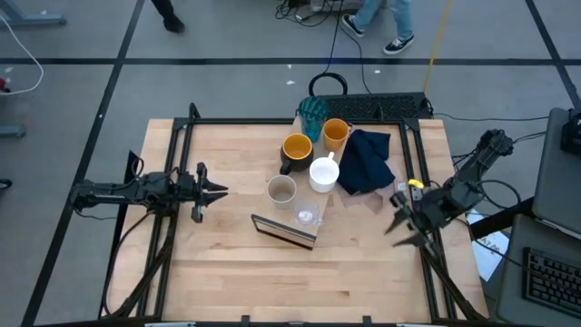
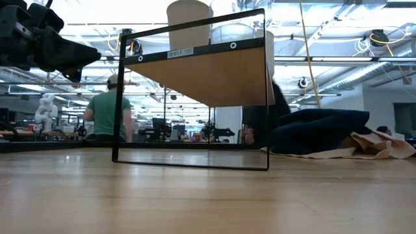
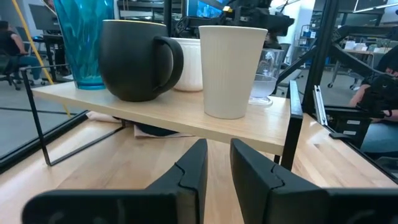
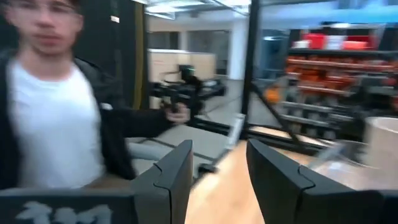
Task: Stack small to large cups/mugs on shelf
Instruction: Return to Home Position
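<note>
The light-wood shelf [image 1: 292, 204] stands on a black wire frame at the table's middle, dark end edge [image 1: 283, 232] toward the near side. On its board stand the teal tumbler [image 1: 313, 113], orange cup [image 1: 335, 133], dark mug with yellow inside [image 1: 297, 150], white mug [image 1: 324, 173], beige cup [image 1: 281, 190] and clear glass [image 1: 307, 216]. My left gripper [image 1: 221, 191] hovers left of the shelf, a little open and empty, pointing at the beige cup [image 3: 233, 71] and dark mug [image 3: 137, 59]. My right gripper [image 1: 396, 223] hangs open and empty near the table's right edge.
A navy cloth [image 1: 368, 162] lies right of the shelf on a pink cloth [image 1: 386, 197]. A black frame [image 1: 182, 136] runs round the tabletop. A person [image 4: 56, 118] stands beyond the table in the right wrist view. Bare wood lies near the front edge [image 1: 272, 282].
</note>
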